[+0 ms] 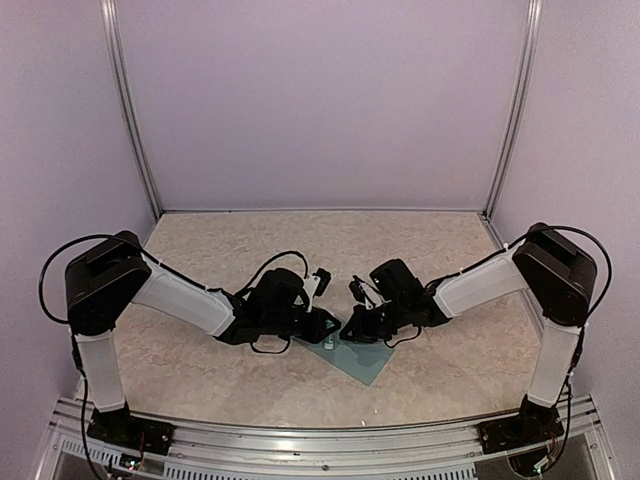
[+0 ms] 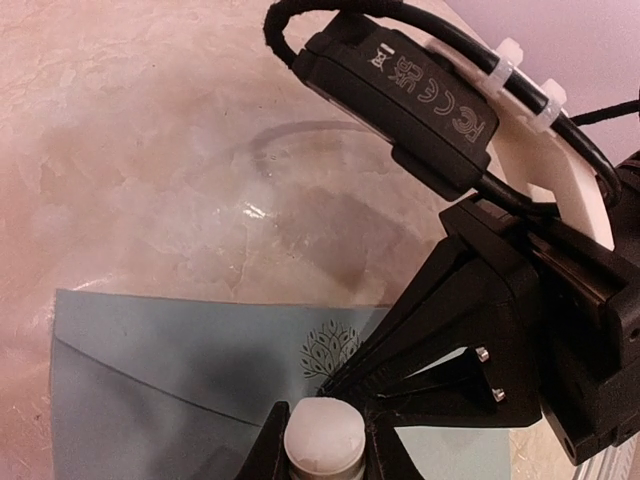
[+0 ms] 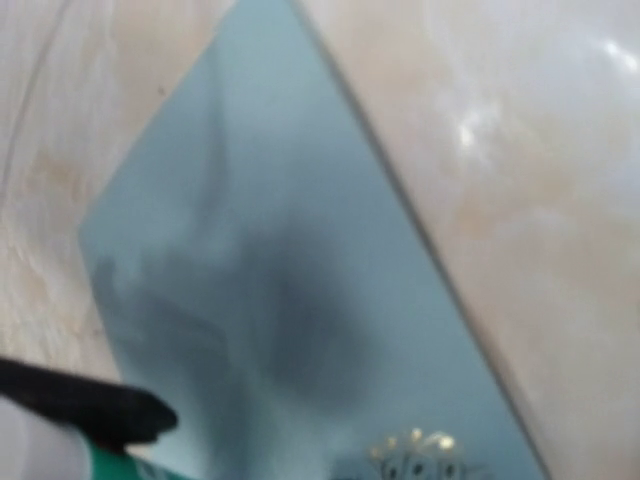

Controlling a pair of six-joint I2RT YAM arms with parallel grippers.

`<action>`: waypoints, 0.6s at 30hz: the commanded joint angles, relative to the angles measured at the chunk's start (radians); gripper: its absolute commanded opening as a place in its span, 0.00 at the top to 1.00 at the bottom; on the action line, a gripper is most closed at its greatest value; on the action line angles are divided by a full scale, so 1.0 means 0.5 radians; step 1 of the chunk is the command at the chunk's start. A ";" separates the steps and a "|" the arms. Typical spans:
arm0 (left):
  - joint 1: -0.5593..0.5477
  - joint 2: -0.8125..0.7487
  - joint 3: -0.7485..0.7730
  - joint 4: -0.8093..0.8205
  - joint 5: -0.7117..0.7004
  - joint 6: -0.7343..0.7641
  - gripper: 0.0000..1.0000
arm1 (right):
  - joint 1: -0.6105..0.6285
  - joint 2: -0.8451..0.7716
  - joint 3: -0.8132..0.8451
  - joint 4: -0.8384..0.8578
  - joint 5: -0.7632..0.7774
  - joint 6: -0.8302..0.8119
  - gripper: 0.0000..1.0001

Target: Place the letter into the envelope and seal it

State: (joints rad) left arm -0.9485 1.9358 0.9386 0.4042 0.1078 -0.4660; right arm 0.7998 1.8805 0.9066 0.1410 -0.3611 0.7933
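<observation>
Top view was evenly lit but dim-ish, with a lilac cast on the walls (image 1: 320,100). Soft shadows pooled mid-desk (image 1: 450,260), and wide-angle bend bowed the corner posts (image 1: 128,120). Left wrist view ran warm pink, with small glare spots on the desk and a dark shadow across the envelope (image 2: 150,370). The glue stick (image 2: 322,440) cap at the bottom edge was soft. Right wrist view was blurred throughout, with glare upper right and a heavy smudge of shadow mid-envelope.

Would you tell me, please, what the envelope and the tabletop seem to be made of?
The envelope looks like matte teal paper: flat, thin, with a fold line and no glare. The tabletop looks like polished marble or marble-print laminate: beige veining with reflections; I cannot tell which.
</observation>
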 commanded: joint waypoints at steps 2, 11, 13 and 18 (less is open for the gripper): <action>0.020 0.082 -0.061 -0.192 -0.045 0.024 0.99 | -0.020 0.129 0.018 -0.099 0.074 -0.046 1.00; 0.205 -0.113 0.003 -0.124 -0.082 0.018 0.98 | -0.021 0.129 -0.023 -0.098 0.054 -0.051 1.00; 0.219 -0.095 0.050 -0.104 -0.075 0.023 0.98 | -0.020 0.126 -0.021 -0.103 0.055 -0.054 1.00; 0.219 -0.005 0.149 -0.046 -0.046 0.018 0.98 | -0.020 0.131 -0.018 -0.110 0.052 -0.064 1.00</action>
State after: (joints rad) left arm -0.8318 1.9110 0.9600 0.3603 0.0784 -0.4660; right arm 0.7990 1.9022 0.9245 0.1627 -0.3626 0.7773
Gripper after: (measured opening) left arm 0.169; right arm 0.003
